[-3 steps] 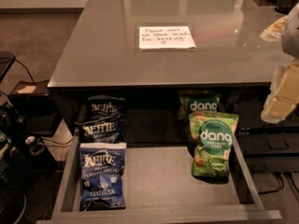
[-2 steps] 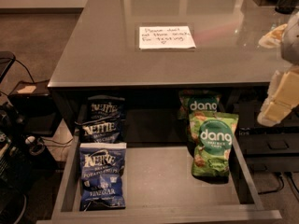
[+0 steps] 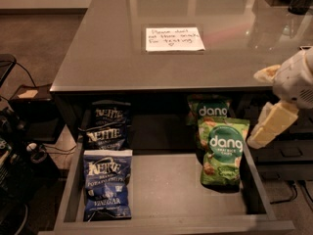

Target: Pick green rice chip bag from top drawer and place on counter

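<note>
Beneath the grey desk [image 3: 98, 58], the green rice chip bag [image 3: 222, 153] lies beside the right wall of the top drawer [image 3: 166, 190]; your tool [image 3: 254, 107] hangs open and empty just outside that wall, so you are on the approach: swing in and down onto the bag.

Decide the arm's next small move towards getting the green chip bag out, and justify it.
Probably shift the end effector leftward in view and down over the front glossy light-green "dang" pouch. It hangs open outside the right wall of the wide dark grey drawer, holding nothing; the pouch lies uncovered just left of it.
</note>
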Robot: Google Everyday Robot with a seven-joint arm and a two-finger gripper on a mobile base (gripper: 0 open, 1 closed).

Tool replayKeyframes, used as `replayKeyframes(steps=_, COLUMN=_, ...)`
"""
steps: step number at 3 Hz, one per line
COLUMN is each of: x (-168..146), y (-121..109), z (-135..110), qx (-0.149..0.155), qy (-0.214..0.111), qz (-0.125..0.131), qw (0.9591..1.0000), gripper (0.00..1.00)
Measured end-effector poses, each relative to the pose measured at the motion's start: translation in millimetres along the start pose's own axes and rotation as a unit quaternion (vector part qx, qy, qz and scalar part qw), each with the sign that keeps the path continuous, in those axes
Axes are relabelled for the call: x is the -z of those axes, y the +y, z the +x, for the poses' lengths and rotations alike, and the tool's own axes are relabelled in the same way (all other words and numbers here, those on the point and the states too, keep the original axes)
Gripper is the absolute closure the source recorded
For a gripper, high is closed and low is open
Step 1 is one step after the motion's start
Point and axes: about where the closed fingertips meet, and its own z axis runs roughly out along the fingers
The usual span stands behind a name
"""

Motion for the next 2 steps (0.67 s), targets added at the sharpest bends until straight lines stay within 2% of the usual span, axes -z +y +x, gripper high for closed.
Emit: replayKeyframes(steps=2, x=-84, y=-26, z=23, qx=-0.031, qy=-0.059, qz=-0.02, qw=0.9976, gripper=0.0)
